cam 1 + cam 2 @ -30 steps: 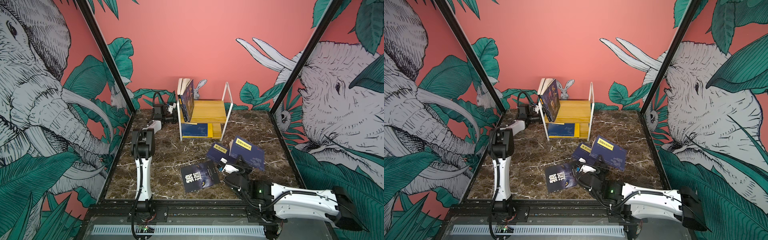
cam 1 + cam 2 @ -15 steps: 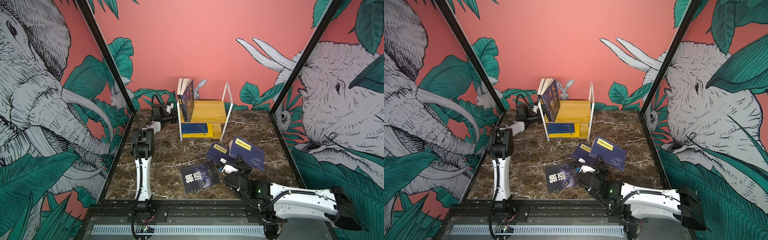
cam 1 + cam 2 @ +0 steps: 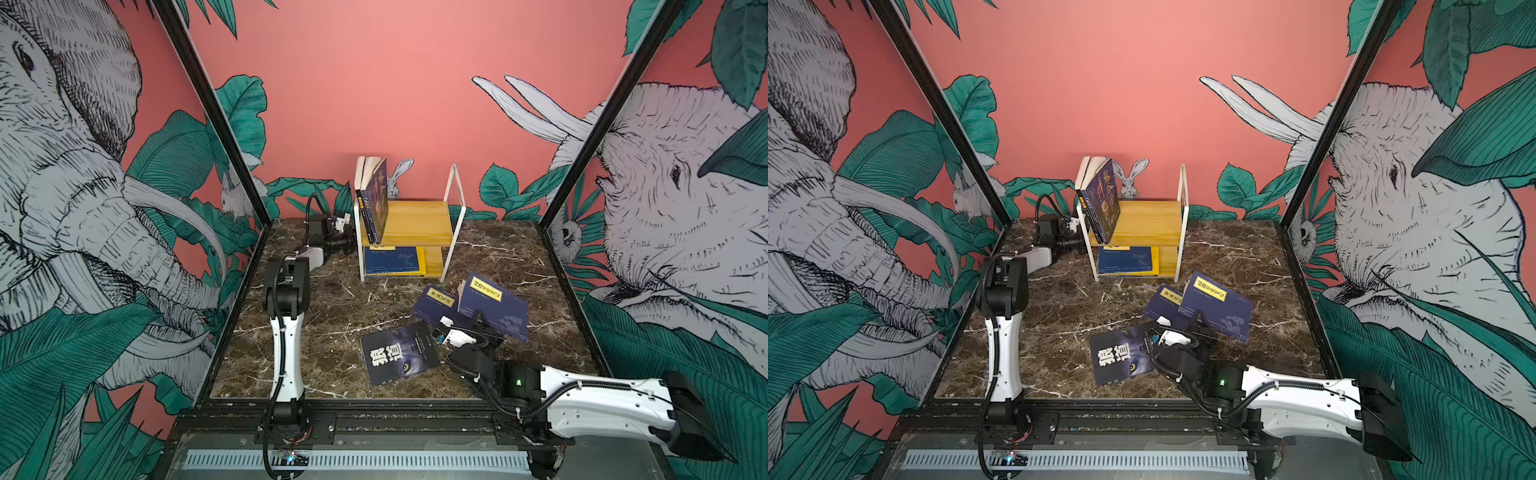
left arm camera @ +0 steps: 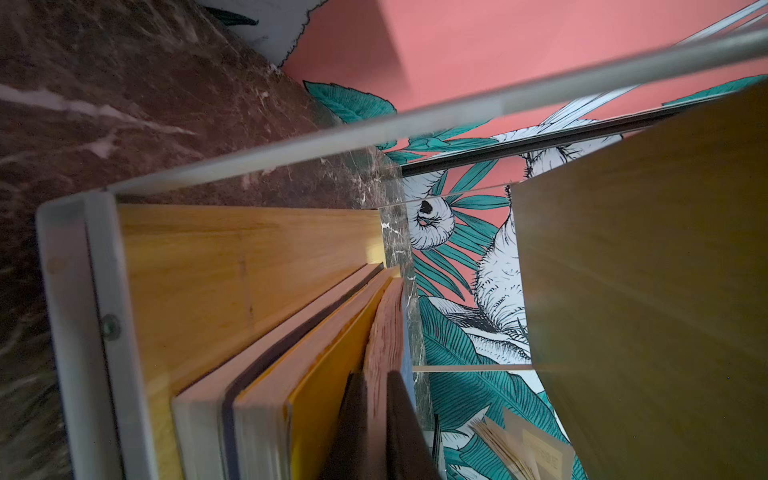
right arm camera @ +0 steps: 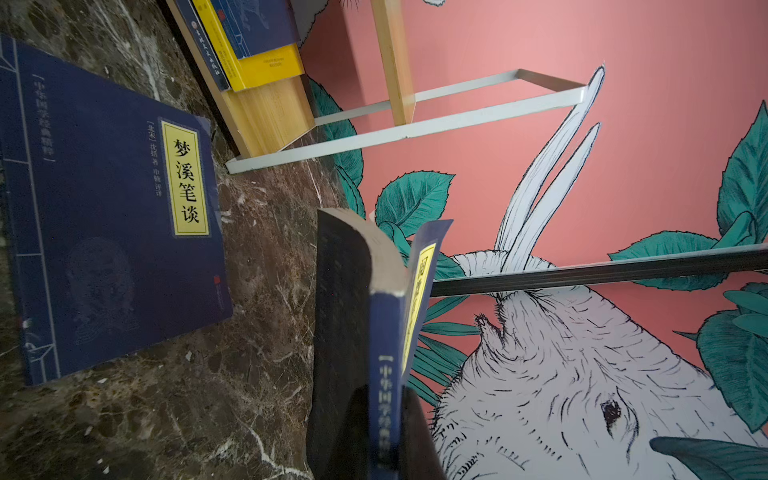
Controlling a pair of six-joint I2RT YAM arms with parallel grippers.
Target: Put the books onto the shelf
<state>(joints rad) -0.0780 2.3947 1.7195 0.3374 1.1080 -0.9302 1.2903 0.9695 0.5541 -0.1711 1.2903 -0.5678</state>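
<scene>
The shelf (image 3: 419, 220) stands at the back with two books (image 3: 374, 199) leaning upright on its top board. On its lower board lies a navy book (image 3: 392, 259) over a yellow one. At the shelf's left side my left gripper (image 3: 348, 242) (image 4: 374, 374) is shut on the page edge of that top navy book (image 4: 384, 324). My right gripper (image 3: 478, 320) (image 5: 384, 390) is shut on the spine of a navy book with a yellow label (image 3: 494, 305) (image 5: 384, 332), raised off the table. A second navy book (image 3: 434, 302) and a dark book with white characters (image 3: 399, 357) lie flat.
The marble table (image 3: 332, 316) is walled by painted panels on the left, right and back. A black frame rail (image 3: 374, 405) runs along the front edge. The left arm's elbow (image 3: 286, 286) stands tall over the left side of the table.
</scene>
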